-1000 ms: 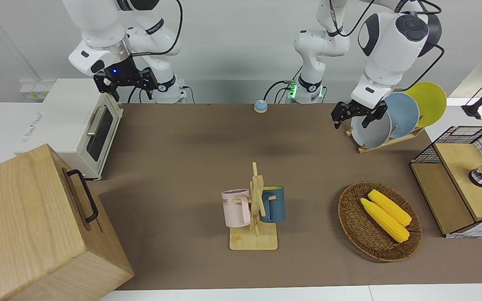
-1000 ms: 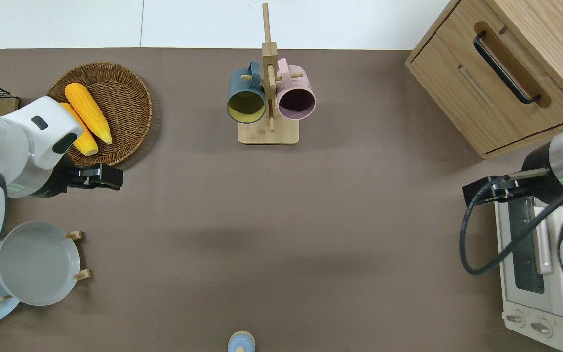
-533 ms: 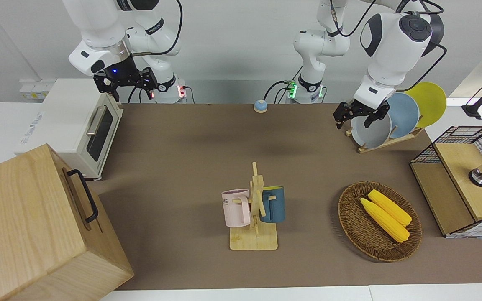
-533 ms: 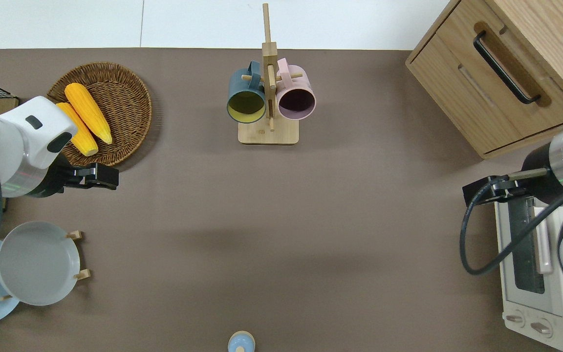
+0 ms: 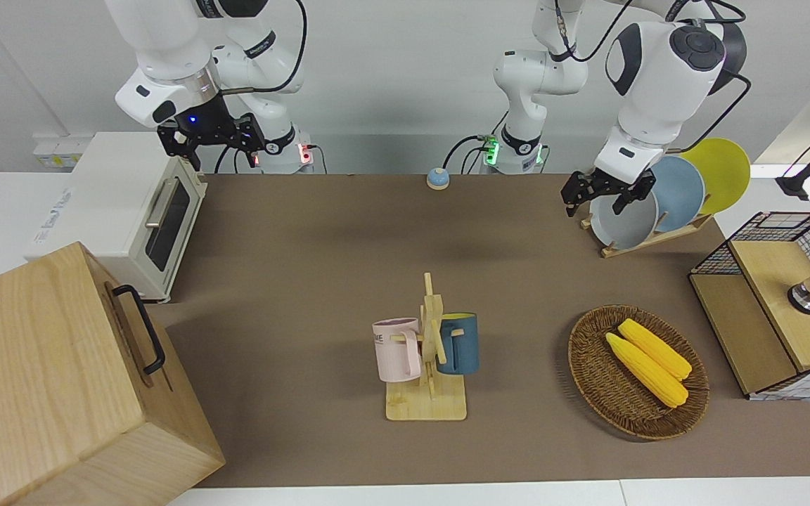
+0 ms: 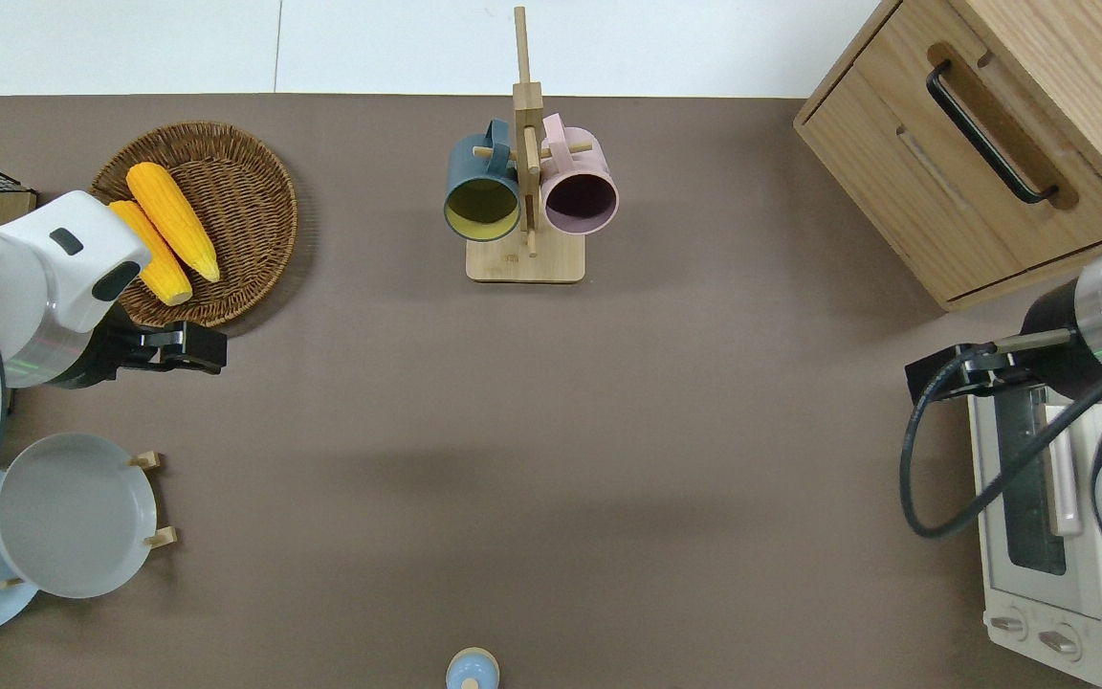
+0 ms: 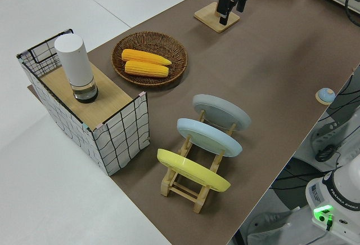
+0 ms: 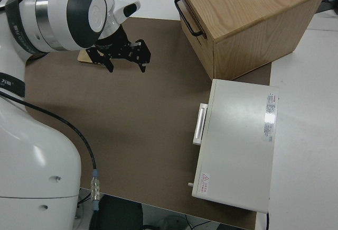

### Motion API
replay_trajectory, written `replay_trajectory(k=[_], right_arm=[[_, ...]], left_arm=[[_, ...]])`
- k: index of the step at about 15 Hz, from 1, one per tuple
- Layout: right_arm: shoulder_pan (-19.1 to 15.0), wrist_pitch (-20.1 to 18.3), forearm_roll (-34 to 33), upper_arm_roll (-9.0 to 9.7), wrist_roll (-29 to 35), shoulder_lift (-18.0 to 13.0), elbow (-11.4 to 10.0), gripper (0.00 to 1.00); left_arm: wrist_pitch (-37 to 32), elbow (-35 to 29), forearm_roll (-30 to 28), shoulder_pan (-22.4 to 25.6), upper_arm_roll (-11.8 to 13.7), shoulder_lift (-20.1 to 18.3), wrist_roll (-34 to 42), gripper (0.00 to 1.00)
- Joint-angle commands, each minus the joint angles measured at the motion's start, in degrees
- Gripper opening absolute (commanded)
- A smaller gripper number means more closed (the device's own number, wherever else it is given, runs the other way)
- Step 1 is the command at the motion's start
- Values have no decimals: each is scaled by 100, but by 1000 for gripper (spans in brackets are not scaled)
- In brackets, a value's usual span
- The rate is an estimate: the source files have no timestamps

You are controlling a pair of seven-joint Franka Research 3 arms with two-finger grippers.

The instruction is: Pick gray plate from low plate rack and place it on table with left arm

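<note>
- The gray plate (image 5: 621,219) leans in the low plate rack (image 5: 647,241) at the upper right of the front view — it sits in the slot nearest the middle of the table, with the light-blue plate (image 5: 679,191) and then the yellow plate (image 5: 721,171) in the slots farther out to the right.
- The left gripper (image 5: 607,195) hangs in the air with its fingers apart and nothing between them; in the overhead view, at the left edge of the frame, it (image 6: 173,346) is over bare table (image 6: 551,431) between the wicker basket (image 6: 245,191) of corn and the rack — not over the plate.
- The right arm is parked, its gripper (image 5: 211,137) spread and empty at the upper left of the front view.
</note>
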Motion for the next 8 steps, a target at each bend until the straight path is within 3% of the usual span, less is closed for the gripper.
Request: replay_trajectory(k=[1, 7, 8], right_arm=[[-132, -62, -37, 121, 68, -12, 41, 983], [-132, -70, -37, 121, 68, -12, 41, 983], [-132, -62, -28, 121, 68, -12, 41, 983]], left_arm=[[-55, -307, 331, 8, -3, -331, -16, 995], [25, -1213, 945, 25, -3, -1157, -42, 995], [-54, -1257, 1277, 86, -3, -1237, -25, 995]])
